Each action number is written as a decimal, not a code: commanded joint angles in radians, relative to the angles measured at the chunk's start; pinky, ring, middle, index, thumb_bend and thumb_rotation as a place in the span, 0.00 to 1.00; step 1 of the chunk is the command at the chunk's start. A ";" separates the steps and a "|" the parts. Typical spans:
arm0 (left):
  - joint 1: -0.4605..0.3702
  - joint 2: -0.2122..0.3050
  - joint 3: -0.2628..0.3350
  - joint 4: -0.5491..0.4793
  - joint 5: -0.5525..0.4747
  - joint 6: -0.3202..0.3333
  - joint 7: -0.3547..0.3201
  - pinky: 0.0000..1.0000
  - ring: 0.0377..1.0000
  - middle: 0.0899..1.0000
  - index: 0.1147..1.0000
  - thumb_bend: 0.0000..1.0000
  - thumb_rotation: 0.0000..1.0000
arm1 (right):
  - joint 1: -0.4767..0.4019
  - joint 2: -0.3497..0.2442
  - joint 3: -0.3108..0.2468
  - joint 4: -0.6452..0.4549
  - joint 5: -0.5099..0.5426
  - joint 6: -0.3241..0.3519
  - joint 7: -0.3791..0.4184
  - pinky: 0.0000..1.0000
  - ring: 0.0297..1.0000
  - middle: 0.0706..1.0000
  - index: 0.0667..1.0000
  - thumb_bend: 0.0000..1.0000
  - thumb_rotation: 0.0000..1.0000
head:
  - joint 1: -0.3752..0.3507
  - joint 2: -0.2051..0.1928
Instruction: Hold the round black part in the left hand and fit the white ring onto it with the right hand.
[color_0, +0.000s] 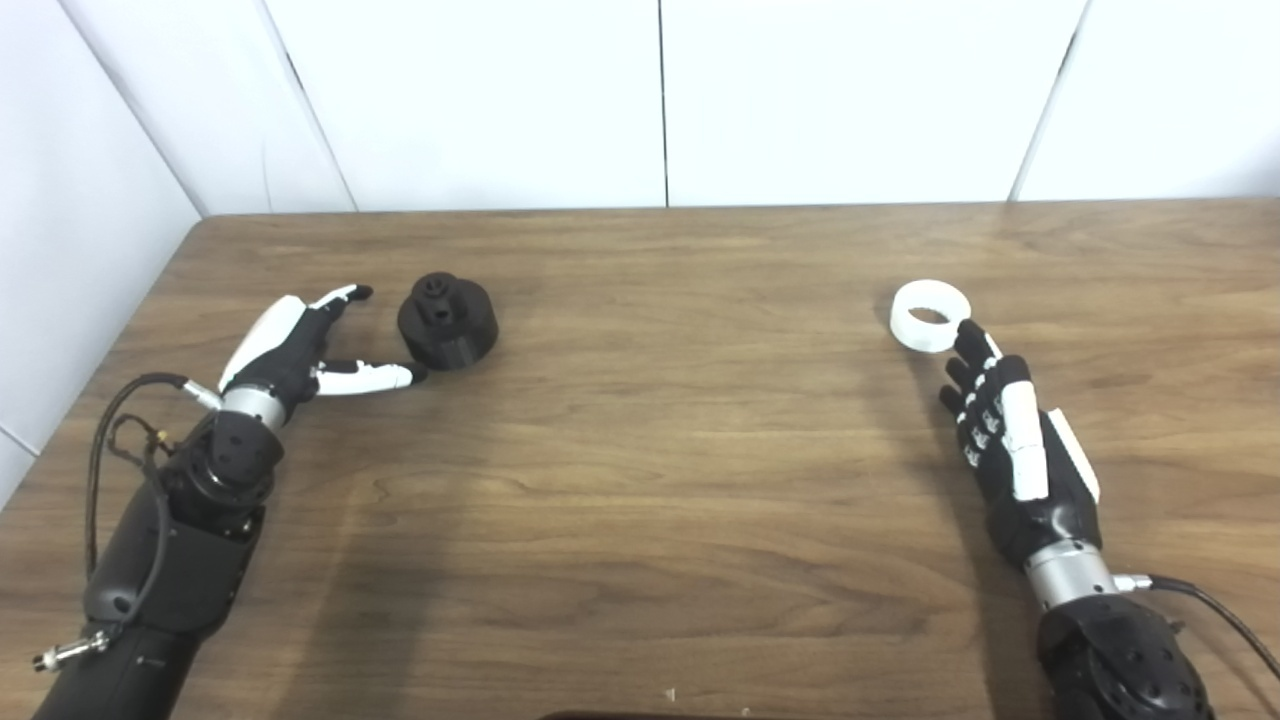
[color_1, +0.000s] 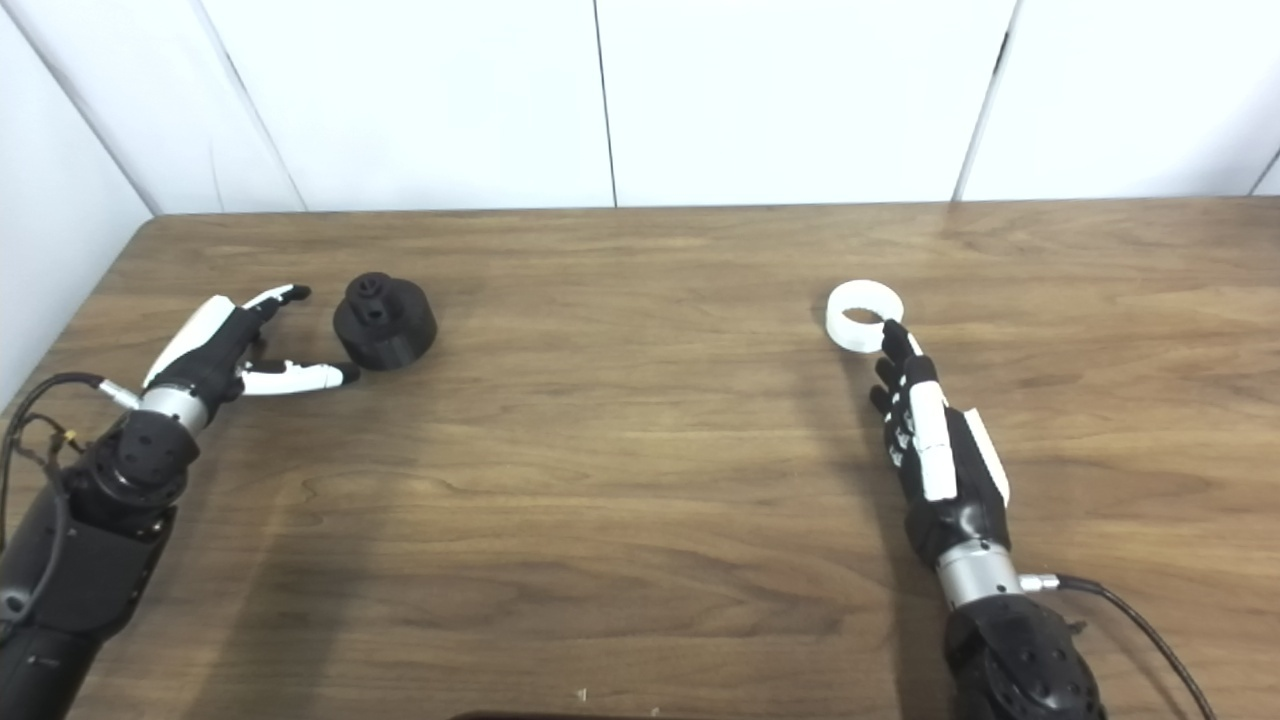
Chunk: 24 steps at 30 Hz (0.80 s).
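L hand (color_0: 300, 350) splayed, empty, beside round black part (color_0: 448, 320); R hand (color_0: 1010, 440) empty, fingers extended at white ring (color_0: 930, 315): close squarely, don't nudge.

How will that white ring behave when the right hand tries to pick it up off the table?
The white ring looks like stiff, thin-walled plastic, so it is probably light and keeps its shape. It lies flat on the bare wooden table, so it should not roll, but a push from the right hand may slide it. Its smooth wall could slip between fingertips.
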<state>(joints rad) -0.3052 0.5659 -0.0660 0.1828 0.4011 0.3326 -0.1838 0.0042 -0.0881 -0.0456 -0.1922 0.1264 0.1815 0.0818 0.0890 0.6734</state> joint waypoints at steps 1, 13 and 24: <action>-0.057 0.045 0.005 -0.006 0.024 -0.036 0.020 0.92 1.00 0.97 0.91 0.91 0.42 | -0.016 0.005 0.000 -0.035 -0.001 -0.034 -0.002 1.00 1.00 1.00 0.97 0.62 1.00 | -0.001 0.000; -0.075 0.070 -0.037 -0.009 0.061 -0.047 -0.007 0.89 0.99 0.95 0.91 0.91 0.47 | -0.006 0.006 0.002 -0.034 -0.004 -0.046 0.000 1.00 1.00 1.00 0.97 0.61 1.00 | -0.006 -0.004; -0.113 0.082 -0.065 0.002 0.097 -0.075 -0.032 0.89 1.00 0.96 0.87 0.89 0.42 | -0.001 0.008 0.005 -0.036 -0.014 -0.045 -0.002 1.00 1.00 1.00 0.96 0.62 1.00 | -0.010 -0.005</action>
<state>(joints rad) -0.3595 0.6075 -0.1345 0.1988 0.4768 0.2681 -0.2203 0.0155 -0.0846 -0.0430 -0.1978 0.1117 0.1733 0.0799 0.0782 0.6688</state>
